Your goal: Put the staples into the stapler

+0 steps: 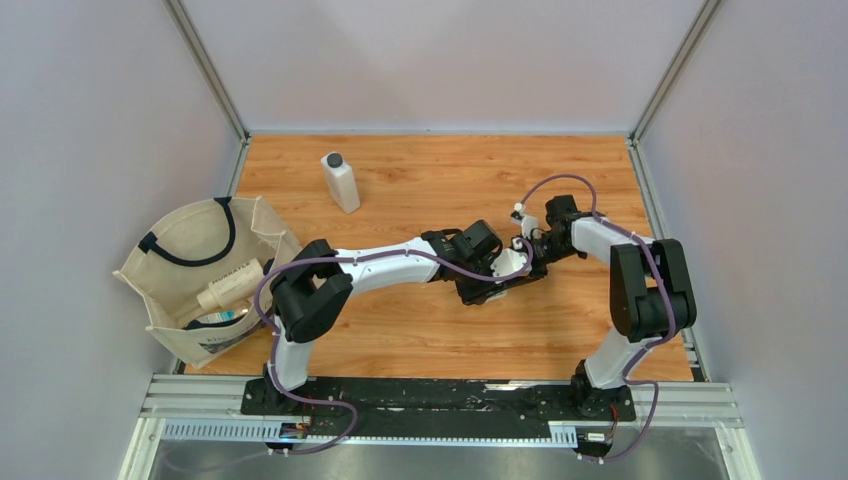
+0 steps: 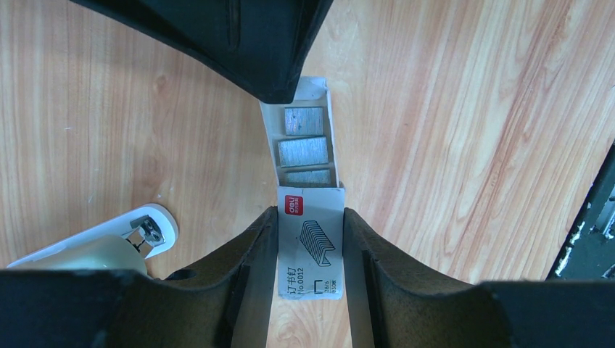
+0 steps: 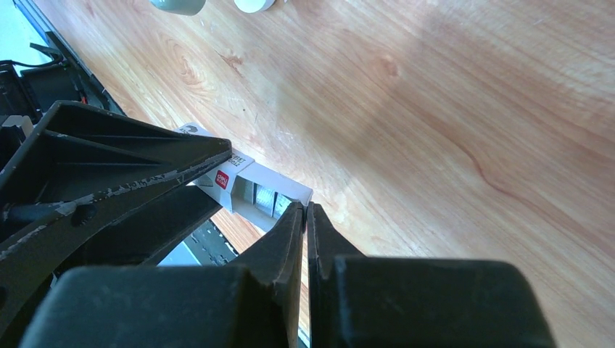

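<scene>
Left gripper (image 2: 310, 217): pinching the printed card sleeve of the staples (image 2: 304, 151) box, pads flat on both long sides. White plastic stapler (image 2: 141, 233), metal catch showing, just beside on the left. Long axis of box straight away from these fingers; dull grey strips bare in the slid-out tray. Right gripper (image 3: 305, 212): pressed together at the tray's far end, nearer for drawing it out.

Staple box (image 2: 310, 243) matt white card; staples (image 2: 303, 151) dull metal; table (image 2: 471, 109) smooth wood grain; left fingers (image 2: 236, 272) matt black.
</scene>
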Controlling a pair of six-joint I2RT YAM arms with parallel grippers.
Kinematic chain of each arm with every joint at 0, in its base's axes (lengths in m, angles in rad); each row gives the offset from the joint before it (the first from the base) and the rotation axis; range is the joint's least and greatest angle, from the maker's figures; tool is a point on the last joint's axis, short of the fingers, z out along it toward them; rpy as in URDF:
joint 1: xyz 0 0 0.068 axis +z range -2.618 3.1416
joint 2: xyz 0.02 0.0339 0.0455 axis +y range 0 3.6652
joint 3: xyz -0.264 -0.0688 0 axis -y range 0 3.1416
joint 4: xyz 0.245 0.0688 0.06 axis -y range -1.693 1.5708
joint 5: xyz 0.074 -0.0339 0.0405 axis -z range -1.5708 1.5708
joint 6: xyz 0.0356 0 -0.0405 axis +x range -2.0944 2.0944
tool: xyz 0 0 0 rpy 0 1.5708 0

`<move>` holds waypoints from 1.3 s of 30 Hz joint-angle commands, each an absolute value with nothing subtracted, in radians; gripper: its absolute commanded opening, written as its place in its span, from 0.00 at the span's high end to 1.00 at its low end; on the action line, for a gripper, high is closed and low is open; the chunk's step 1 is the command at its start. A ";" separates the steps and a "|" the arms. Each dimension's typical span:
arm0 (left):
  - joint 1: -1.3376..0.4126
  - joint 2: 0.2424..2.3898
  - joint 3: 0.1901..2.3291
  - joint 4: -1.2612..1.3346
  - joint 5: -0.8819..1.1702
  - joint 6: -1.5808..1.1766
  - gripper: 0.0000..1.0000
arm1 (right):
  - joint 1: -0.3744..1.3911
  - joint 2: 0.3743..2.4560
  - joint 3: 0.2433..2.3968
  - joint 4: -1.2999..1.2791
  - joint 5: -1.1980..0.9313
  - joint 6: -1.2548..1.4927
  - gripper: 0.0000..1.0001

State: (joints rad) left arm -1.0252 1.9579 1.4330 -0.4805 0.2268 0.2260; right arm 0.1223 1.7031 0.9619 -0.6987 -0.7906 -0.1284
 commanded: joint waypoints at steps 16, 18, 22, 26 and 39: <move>-1.023 1.970 1.439 -0.471 0.247 0.216 0.50 | 0.109 1.683 0.965 -0.667 -0.749 -0.147 0.93; -1.023 1.976 1.443 -0.469 0.248 0.213 0.48 | 0.109 1.680 0.962 -0.666 -0.747 -0.147 0.92; -1.023 1.977 1.445 -0.471 0.244 0.213 0.39 | 0.107 1.678 0.962 -0.664 -0.739 -0.146 0.92; -1.025 1.965 1.443 -0.472 0.229 0.218 0.27 | 0.107 1.674 0.966 -0.664 -0.723 -0.146 0.92; -0.985 1.850 1.450 -0.505 0.199 0.241 0.16 | 0.037 1.612 0.965 -0.655 -0.675 -0.138 0.92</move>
State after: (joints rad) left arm -1.0122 1.9575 1.4254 -0.4858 0.2073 0.2256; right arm 0.0799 1.6787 0.9619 -0.6899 -0.7071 -0.1295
